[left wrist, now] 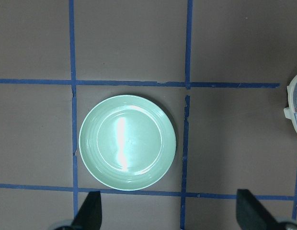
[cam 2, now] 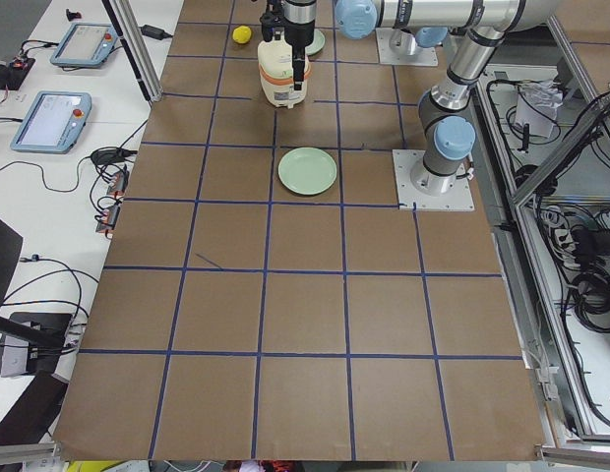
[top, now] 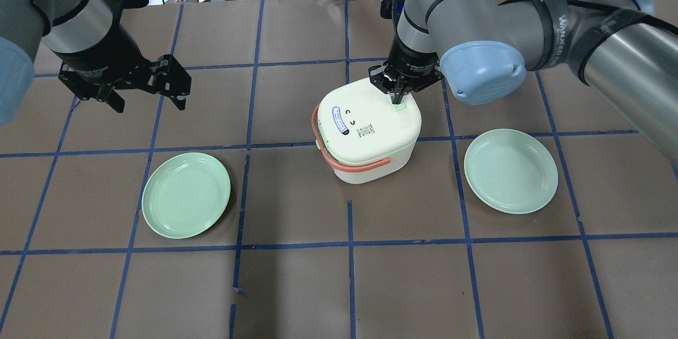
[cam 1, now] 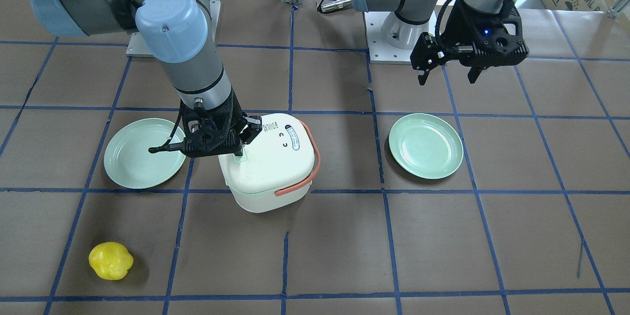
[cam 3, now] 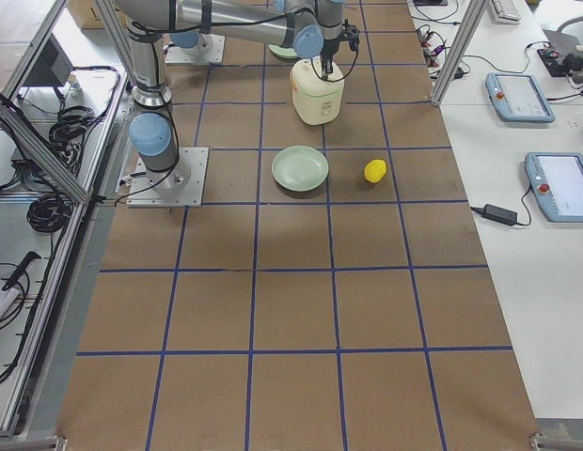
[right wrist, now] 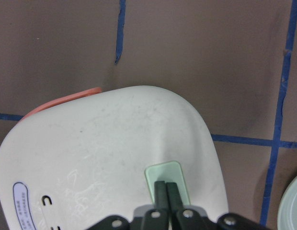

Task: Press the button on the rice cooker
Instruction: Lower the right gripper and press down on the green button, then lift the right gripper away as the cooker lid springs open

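The white rice cooker [top: 365, 132] with a salmon handle stands mid-table, lid closed; it also shows in the front-facing view [cam 1: 275, 167]. A mint-green button [right wrist: 160, 173] sits on the lid near one corner. My right gripper [right wrist: 166, 191] is shut, with its joined fingertips pointing down onto that button, as the overhead view [top: 397, 99] also shows. My left gripper [top: 148, 99] is open and empty, hovering well to the cooker's left. In the left wrist view it [left wrist: 170, 215] hangs above a green plate [left wrist: 127, 142].
Two mint-green plates lie on either side of the cooker, one under my left gripper [top: 186, 195] and one on the right arm's side [top: 511, 170]. A yellow object [cam 1: 110, 261] lies near the table's far edge on the right arm's side. Blue tape lines grid the brown table.
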You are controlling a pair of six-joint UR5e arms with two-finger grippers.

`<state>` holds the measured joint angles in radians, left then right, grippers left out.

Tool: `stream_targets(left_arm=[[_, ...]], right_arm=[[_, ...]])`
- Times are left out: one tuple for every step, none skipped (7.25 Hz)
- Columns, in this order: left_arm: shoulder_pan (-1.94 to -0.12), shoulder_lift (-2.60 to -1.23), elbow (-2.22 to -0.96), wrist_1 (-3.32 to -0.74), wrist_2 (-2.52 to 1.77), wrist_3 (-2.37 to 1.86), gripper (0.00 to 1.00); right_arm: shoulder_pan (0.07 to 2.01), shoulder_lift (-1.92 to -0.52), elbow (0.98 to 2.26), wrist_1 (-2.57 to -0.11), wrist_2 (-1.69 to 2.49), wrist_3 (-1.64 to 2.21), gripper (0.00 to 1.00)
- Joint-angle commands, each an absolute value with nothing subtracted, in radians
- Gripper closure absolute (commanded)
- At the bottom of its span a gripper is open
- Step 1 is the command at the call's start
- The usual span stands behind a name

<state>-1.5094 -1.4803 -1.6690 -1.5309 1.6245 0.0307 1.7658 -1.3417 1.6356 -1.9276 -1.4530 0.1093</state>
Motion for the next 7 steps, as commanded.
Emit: stream_targets(left_arm=[[-1.509,-1.48,-1.669,-1.531,1.624,0.031,0.0],[-1.509,-1.48,-1.669,-1.531,1.624,0.031,0.0],[-1.509,-1.48,-1.669,-1.532,1.624,0.031,0.0],[-1.509,-1.48,-1.669,-1.532,1.624,0.031,0.0],[-1.509,-1.48,-1.669,-1.531,1.624,0.031,0.0],[-1.509,-1.48,-1.669,-1.531,1.624,0.031,0.0],[-1.509,-1.48,-1.669,-1.531,1.624,0.031,0.0]], right_arm=[[1.766,-1.356,1.594,-1.86,-1.459,0.11,0.31],[1.766,-1.359,1.568,-1.82,-1.457,0.112,0.04],[1.764,-1.361,1.54,-1.787,-1.459,0.112,0.01],[1.761,-1.374,1.498,-1.735,-1.459,0.112,0.0],[1.755,-1.387,1.455,-1.691,-1.466,0.112,0.0],[1.746,-1.403,1.418,-1.651,-1.471,0.113,0.0],[1.72,-1.422,1.399,-1.632,-1.474,0.114,0.0]])
